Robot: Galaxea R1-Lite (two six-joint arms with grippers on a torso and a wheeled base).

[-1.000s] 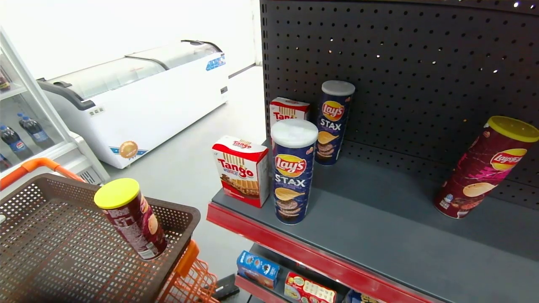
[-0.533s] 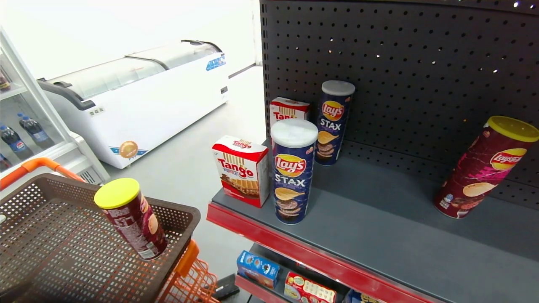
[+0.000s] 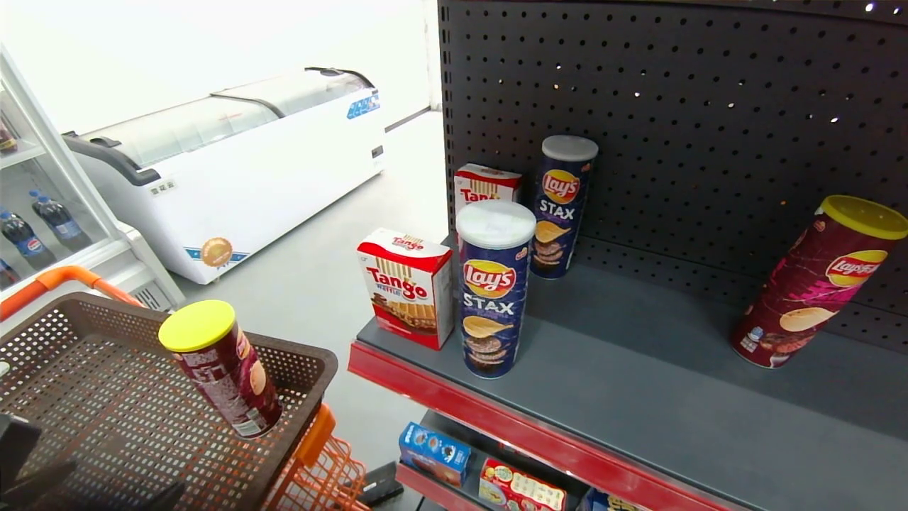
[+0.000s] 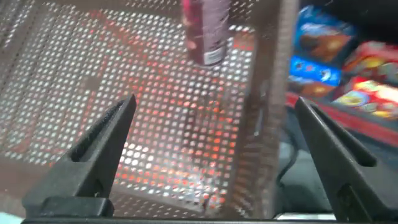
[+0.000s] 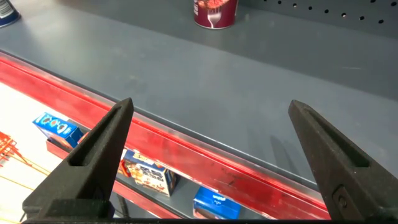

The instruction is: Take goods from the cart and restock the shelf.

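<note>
**Restocking run:** The left gripper (image 4: 214,106) hung over the cart basket (image 4: 74,74), its fingers (image 4: 99,149) spread wide with nothing between them. It was apparently lined up for a grasp on the maroon chip can (image 4: 205,31). The can stood ahead of the fingertips and well apart from them, roughly on the line running out from their gap. It rested on its base on the mesh floor near the basket wall facing the shelf (image 5: 249,93). Its yellow lid was up and its long axis close to vertical, so the fingers would probably have to close across its sides. The right gripper (image 5: 211,107) waited at the shelf's red front edge, equally wide open and empty. Bare grey board lay beyond its fingertips, with a second maroon can (image 5: 214,12) far ahead of them.
</note>
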